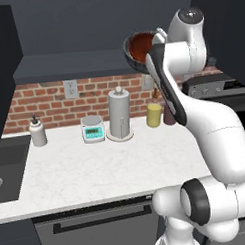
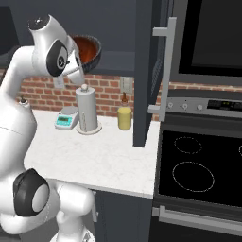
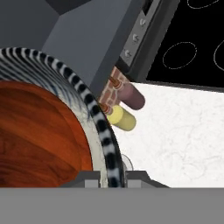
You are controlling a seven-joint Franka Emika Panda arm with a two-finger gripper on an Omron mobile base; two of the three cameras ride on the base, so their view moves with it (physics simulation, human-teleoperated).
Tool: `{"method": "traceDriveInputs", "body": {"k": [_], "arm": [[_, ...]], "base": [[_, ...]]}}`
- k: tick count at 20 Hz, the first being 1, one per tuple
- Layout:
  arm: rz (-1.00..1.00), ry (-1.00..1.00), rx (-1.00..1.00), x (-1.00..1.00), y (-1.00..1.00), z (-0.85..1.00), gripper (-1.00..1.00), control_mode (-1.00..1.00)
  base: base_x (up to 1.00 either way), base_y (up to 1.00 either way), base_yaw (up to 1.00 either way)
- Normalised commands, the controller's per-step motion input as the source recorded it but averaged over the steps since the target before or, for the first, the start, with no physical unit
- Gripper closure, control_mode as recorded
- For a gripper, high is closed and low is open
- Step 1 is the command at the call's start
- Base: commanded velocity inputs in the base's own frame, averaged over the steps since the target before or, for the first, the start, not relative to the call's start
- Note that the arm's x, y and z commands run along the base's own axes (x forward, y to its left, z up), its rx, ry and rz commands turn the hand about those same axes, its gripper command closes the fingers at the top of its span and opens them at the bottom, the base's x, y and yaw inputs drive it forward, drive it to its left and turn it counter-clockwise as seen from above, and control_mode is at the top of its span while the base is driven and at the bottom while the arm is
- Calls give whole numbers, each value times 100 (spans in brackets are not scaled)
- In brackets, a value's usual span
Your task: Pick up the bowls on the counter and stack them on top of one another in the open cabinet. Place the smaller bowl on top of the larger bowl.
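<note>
Both bowls are riding up by the cabinet, pinched by one rim.

You are holding the big grey bowl (image 1: 134, 58) by its rim, with the gripper (image 3: 110, 177) clamped shut on that striped edge at about 6 o'clock in the hand view, and the small reddish-brown bowl (image 1: 140, 46) is already sitting inside it. The pair is tilting high above the counter (image 1: 96, 170), at the mouth of the cabinet (image 1: 82, 66), above the paper towel roll (image 1: 119, 114). You are risking a spill here: with such a narrow pinch and this tilt, the small bowl could be sliding out, or the big one twisting in the jaws. The cabinet door (image 2: 149, 71) at 1 o'clock in the right view is also standing close enough to clip.
</note>
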Motion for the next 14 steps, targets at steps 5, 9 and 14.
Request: {"method": "traceDriveInputs", "body": {"k": [5,9,14], "arm": [[-2,1,-3,65,0,-12,100,-100],[-4,0,0,64,0,0,100,-100],[-4,0,0,68,0,0,100,-100]], "base": [[0,0,0],[0,0,0],[0,0,0]]}}
